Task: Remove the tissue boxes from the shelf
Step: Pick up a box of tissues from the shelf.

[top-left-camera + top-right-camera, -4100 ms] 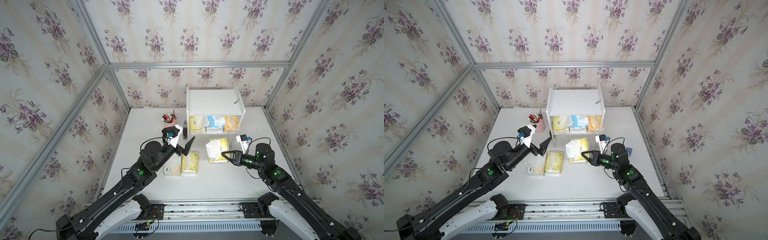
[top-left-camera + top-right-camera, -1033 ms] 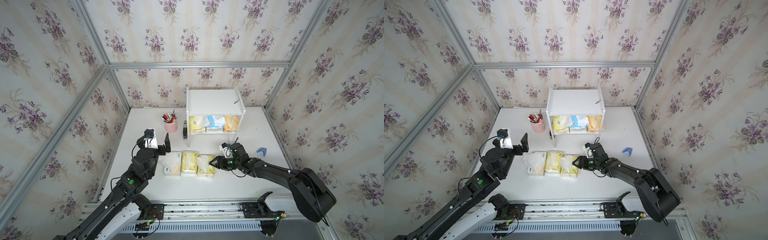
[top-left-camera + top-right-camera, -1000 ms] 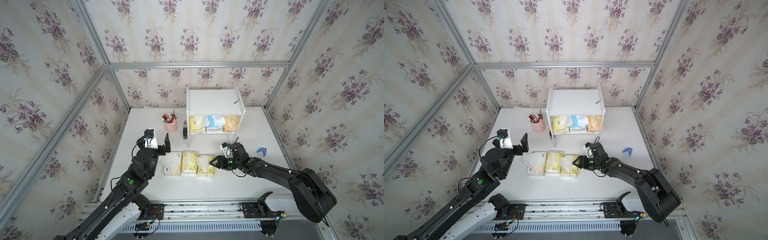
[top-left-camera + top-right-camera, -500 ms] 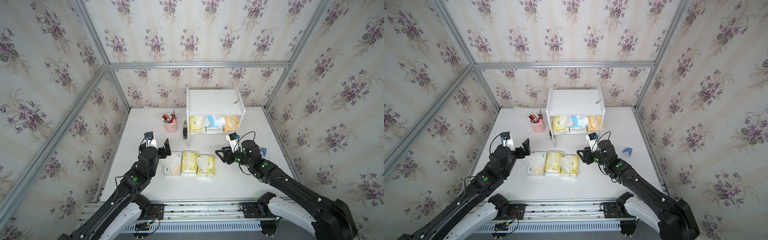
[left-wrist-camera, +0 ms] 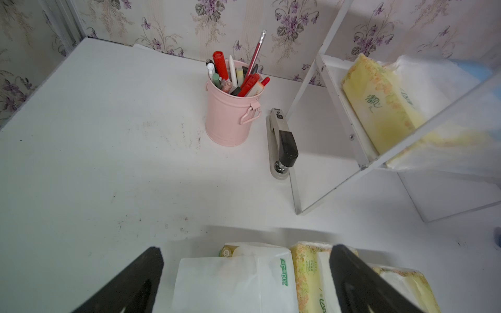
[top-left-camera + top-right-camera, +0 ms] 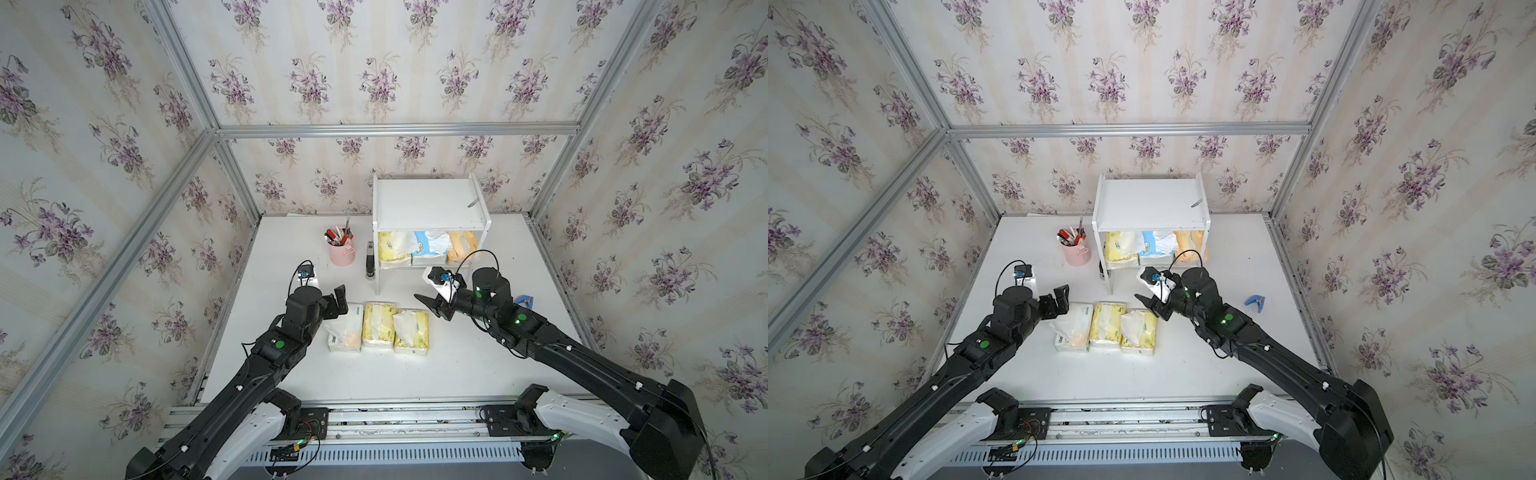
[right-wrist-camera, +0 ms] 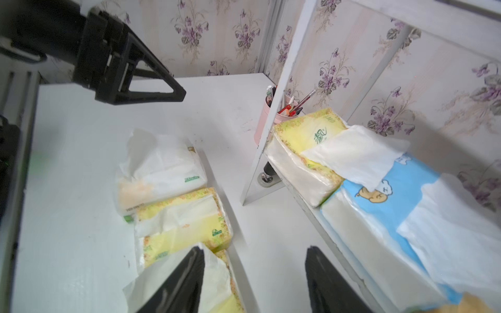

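A soft white plastic tissue pack (image 6: 345, 328) and two yellow packs (image 6: 378, 324) (image 6: 411, 334) lie in a row on the white table (image 6: 415, 374). A third yellow pack (image 6: 392, 249), a blue pack (image 6: 430, 247) and an orange pack (image 6: 463, 245) sit on the lower board of the white two-tier shelf (image 6: 428, 203). The left gripper (image 6: 338, 300), jaws spread wide, and the right gripper (image 6: 426, 305), jaws partly apart, hover empty at either end of the row.

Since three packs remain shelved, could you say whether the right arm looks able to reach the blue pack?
Probably yes: the right gripper is open and empty, and nothing stands between it and the blue pack.
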